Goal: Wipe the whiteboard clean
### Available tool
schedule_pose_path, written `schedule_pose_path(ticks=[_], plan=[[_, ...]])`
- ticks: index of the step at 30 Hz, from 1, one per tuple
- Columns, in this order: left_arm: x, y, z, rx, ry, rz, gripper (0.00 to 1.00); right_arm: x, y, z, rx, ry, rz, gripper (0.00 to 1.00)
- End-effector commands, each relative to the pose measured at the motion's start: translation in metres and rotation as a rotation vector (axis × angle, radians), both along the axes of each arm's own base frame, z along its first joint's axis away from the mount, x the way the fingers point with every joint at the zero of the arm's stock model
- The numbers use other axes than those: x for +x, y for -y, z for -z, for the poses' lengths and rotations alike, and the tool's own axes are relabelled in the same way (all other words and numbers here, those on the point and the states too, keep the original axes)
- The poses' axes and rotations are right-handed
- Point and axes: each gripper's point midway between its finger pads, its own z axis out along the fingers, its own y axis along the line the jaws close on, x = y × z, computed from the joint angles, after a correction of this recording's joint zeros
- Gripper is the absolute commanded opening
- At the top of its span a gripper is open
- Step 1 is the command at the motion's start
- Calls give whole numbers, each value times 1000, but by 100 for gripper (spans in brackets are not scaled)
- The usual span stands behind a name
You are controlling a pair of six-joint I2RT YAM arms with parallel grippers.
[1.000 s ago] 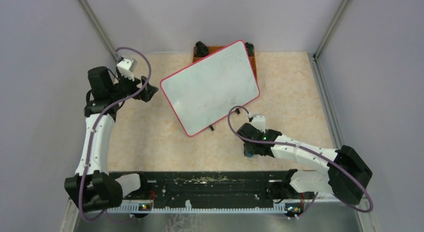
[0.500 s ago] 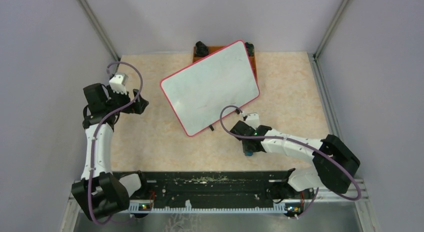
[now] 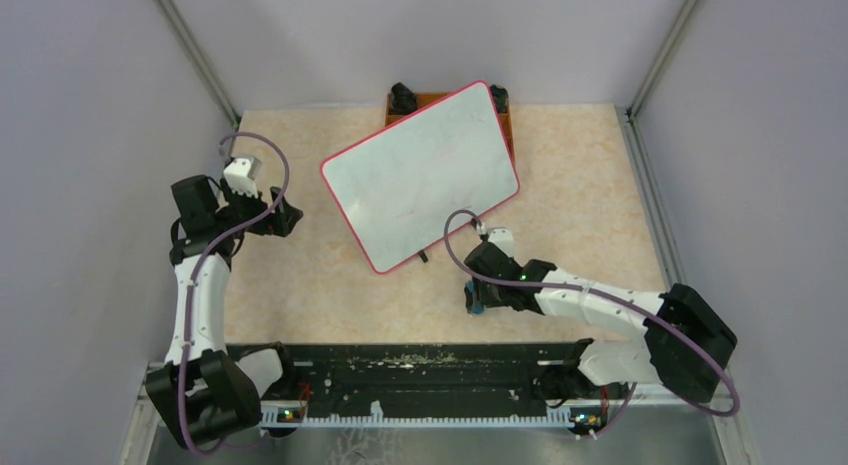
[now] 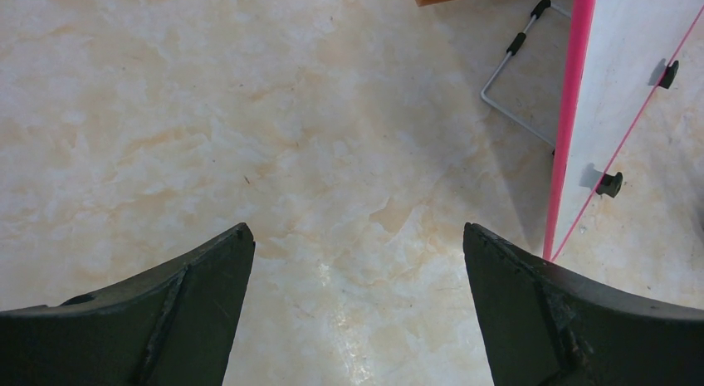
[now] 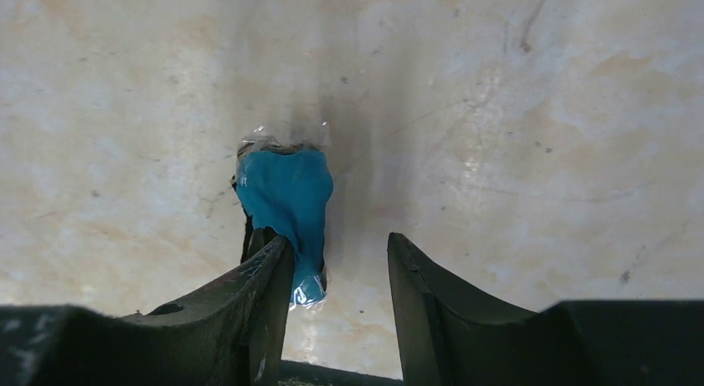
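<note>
Right gripper (image 5: 336,245) hangs with its jaws parted over the table (image 3: 300,285), just off the near edge of the whiteboard (image 3: 420,180) — a small blue plastic-wrapped block (image 5: 282,195) lies against the inner side of one finger, with bare table between it and the other; whether that finger truly touches it is hard to tell. Left gripper (image 4: 357,232) is spread wide with nothing between its fingers, near the whiteboard's left corner, where the left wrist view catches the red rim, two black feet (image 4: 610,184) and a wire stand (image 4: 485,92) beneath the board. The whiteboard itself lies skewed on the table, its far corner overlapping a brown tray (image 3: 507,125) — its face shows faint smears
</note>
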Motion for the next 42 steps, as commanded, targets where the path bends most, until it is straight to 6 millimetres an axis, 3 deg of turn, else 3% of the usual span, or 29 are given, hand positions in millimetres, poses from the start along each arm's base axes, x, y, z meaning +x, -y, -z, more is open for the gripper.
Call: schedule_pose_path(ticks=[1,4,11,15,21,26,32,37,42], plan=[[-2,1,-8,15,44,20,100,12,14,-5,-110,31,69,46],[-5,-1,-7,36,46,17,100,16,36,-11,-194,65,150,46],[-10,-6,8,65,23,11,100,22,38,-30,-96,109,142,47],[-13,-5,11,63,18,21,100,24,59,-24,-249,93,181,47],[-15,-2,11,53,18,29,100,23,58,-10,-361,60,165,47],[-15,-3,13,55,13,26,100,22,40,-3,-348,44,103,47],[-16,-2,16,49,7,29,100,16,-1,8,-158,8,-10,47],[-17,-2,16,49,8,30,100,9,-23,17,-51,-27,-73,47],[-19,0,17,43,4,41,100,9,-25,23,-59,-39,-73,47]])
